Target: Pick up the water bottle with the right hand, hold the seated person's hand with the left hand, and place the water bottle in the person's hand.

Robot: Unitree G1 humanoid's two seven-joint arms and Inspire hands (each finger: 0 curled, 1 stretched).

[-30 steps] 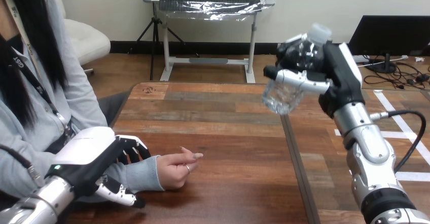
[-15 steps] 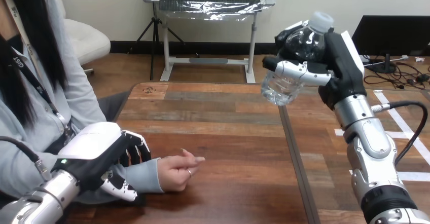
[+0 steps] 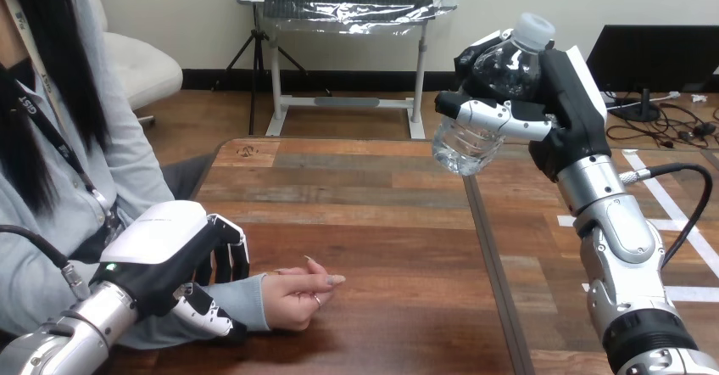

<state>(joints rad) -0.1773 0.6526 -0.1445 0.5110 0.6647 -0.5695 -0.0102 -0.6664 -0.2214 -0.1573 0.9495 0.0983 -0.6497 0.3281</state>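
A clear water bottle (image 3: 465, 148) with a white cap is held tilted in the air above the table's far right part. My right hand (image 3: 566, 108) is shut on it, fingers and thumb wrapped round its middle. At the near left, the person's hand (image 3: 297, 294) rests on the wooden table (image 3: 381, 214), loosely curled with its fingers pointing right. My left hand (image 3: 165, 252) sits on the person's grey-sleeved wrist. Its fingers curl over the top of the sleeve and its thumb lies along the near side.
The person sits at the table's left side, with their forearm lying along the near edge. A dark seam (image 3: 485, 265) runs front to back through the tabletop, below the raised bottle. Bare wood lies between the person's hand and the seam.
My right hand has carried the bottle slightly left and up. My left hand has shifted a little along the person's wrist and its fingers have closed over the sleeve. The person's hand has settled lower.
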